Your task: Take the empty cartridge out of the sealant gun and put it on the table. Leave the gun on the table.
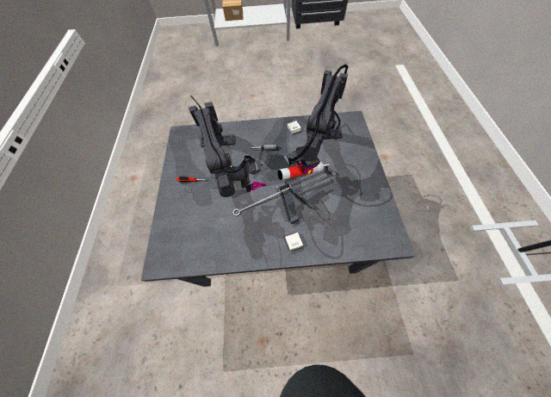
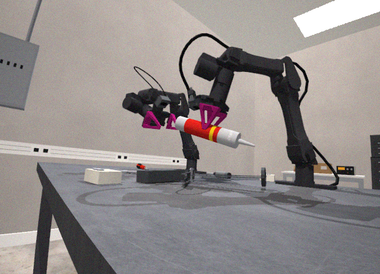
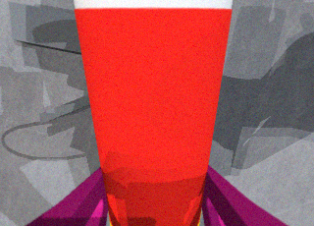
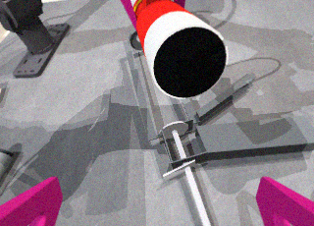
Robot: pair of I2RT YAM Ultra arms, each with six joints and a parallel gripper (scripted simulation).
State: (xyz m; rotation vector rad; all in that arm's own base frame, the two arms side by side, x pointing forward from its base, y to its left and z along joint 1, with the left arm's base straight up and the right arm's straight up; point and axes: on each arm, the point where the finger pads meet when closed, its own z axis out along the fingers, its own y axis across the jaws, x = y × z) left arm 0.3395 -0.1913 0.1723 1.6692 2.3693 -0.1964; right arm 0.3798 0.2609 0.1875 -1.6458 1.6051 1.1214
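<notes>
The cartridge is red and white with a yellow band and hangs above the gun, clear of it. Its open rear end is tipped up and its nozzle points down. My left gripper is shut on the cartridge's middle. The sealant gun lies on the table with its cradle empty; its rod sticks out behind. My right gripper is open and empty, above the table near the rod.
A red screwdriver lies beyond the right arm. A grey-handled tool lies between the arm bases. One white box stands near the gun's handle, another by the left arm's base.
</notes>
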